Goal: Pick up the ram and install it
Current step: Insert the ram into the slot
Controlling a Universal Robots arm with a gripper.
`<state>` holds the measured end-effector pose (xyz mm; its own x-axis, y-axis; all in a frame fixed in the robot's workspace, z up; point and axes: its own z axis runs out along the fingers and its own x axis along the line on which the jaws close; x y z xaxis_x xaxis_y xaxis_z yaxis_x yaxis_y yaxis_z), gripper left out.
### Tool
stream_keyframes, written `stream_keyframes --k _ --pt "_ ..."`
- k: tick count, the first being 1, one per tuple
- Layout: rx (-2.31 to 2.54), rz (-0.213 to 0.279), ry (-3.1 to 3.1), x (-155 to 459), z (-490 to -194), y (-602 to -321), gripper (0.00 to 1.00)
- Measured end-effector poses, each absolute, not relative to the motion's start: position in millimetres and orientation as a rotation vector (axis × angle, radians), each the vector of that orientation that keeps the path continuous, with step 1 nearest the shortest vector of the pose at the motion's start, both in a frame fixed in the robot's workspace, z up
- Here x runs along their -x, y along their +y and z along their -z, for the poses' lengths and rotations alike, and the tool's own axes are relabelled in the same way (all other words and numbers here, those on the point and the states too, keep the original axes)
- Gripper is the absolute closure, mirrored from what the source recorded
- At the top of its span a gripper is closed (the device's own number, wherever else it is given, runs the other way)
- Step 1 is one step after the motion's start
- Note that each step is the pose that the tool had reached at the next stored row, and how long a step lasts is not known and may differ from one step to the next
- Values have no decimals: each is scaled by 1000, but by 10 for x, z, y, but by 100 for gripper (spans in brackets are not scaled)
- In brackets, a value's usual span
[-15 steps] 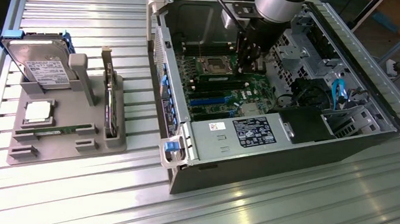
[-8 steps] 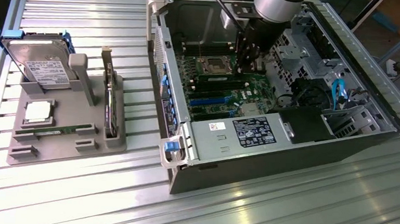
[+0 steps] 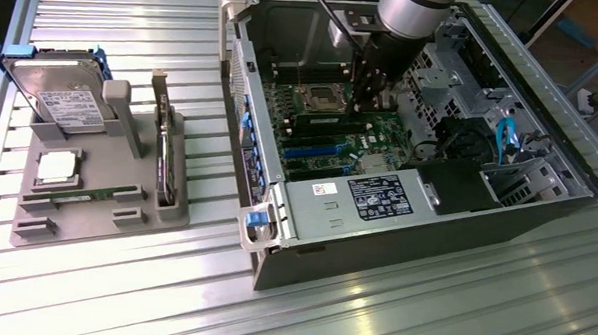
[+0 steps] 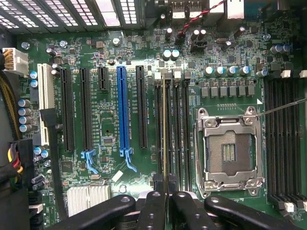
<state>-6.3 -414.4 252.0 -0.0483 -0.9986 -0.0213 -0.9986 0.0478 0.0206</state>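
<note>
The ram (image 4: 165, 134) stands on its thin edge along a long slot in the middle of the motherboard (image 4: 108, 115), just beside the empty processor socket (image 4: 229, 153). The claw (image 4: 166, 203) is squeezed tight on it, inside the open computer case (image 3: 430, 238). A second ram stick (image 3: 81, 195) lies on the grey tray (image 3: 87, 228).

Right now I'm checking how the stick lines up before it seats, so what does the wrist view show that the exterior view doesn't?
The wrist view gives the ram edge-on, running along the memory slots and down between the fingers of the shut gripper.
The exterior view gives the grey tray with the hard drive, a silver processor chip and a second green stick.
Both share the motherboard, the processor socket and the blue slot.
</note>
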Motion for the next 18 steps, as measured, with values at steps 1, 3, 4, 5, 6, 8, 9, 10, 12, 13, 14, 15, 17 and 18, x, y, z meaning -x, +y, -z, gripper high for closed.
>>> stream_keyframes --k 1,3,4,5,6,8,9,10,12,13,14,15,17,18 --pt "2166 -47 2273 63 -2511 -4144 88" --pt "2167 -46 2273 63 -2502 -4145 88" --pt "2167 -46 2273 63 -2502 -4145 88" --pt "2167 -46 2273 63 -2502 -4144 88" --pt "2166 -46 2273 63 -2501 -4144 88" --pt "2166 -47 2273 63 -2501 -4144 88" --pt "2167 -46 2273 63 -2501 -4144 88" --pt "2167 -46 2273 63 -2501 -4144 88" --pt "2167 -46 2272 63 -2500 -4145 88" --pt "2168 -46 2271 63 -2499 -4145 88" --pt "2170 -46 2270 63 -2499 -4144 88" --pt "2171 -46 2269 63 -2498 -4144 88" --pt "2177 -46 2263 63 -2498 -4144 88" --pt "2179 -46 2261 63 -2498 -4145 88"
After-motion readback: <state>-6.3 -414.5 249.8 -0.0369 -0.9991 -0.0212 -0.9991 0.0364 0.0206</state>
